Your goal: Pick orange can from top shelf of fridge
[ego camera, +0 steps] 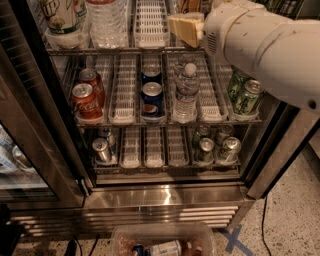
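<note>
The gripper [186, 29] is sitting at the top shelf [100, 50], right by the orange can [190, 5], and it is looking pale yellow. The orange can is showing orange-brown. The arm [260, 45] is looking white with small dark specks. The cola cans [86, 100] are glowing red with white writing. The Pepsi cans [151, 97] are showing dark blue with a red, white and blue circle. The green cans [245, 95] are wearing pale marks. The trays [123, 90] are looking white with rows of slots. The fridge [160, 197] is shining silver at its base, and its frame is looking dark. The floor [290, 220] is showing speckles and a blue cross [234, 240].
</note>
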`<move>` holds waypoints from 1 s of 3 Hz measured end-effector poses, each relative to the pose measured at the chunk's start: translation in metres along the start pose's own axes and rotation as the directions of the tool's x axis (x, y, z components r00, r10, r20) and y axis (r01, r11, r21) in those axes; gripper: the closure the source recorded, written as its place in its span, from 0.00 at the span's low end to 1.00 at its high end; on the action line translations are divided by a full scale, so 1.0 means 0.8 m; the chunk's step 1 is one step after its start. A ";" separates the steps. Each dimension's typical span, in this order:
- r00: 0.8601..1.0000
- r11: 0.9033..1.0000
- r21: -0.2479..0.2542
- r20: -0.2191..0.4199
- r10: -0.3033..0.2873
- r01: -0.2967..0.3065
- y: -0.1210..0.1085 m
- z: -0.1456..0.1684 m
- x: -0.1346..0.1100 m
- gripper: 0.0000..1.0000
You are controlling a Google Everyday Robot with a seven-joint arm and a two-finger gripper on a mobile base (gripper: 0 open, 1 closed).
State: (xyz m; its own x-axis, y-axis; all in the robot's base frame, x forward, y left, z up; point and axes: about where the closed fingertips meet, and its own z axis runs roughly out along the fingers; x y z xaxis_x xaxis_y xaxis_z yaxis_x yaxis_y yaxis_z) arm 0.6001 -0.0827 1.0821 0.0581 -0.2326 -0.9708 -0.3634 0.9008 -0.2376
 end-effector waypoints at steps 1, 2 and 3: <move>1.000 1.000 0.009 0.002 0.011 -0.011 -0.003 0.003 0.005 0.30; 1.000 0.999 0.027 0.004 0.020 -0.020 -0.012 0.006 0.012 0.29; 0.999 0.999 0.038 0.012 0.034 -0.035 -0.016 0.011 0.014 0.29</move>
State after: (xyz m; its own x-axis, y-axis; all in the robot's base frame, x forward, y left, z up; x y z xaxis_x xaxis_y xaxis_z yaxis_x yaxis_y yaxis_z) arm 0.6136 -0.0938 1.0741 0.0564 -0.1973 -0.9787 -0.3295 0.9217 -0.2048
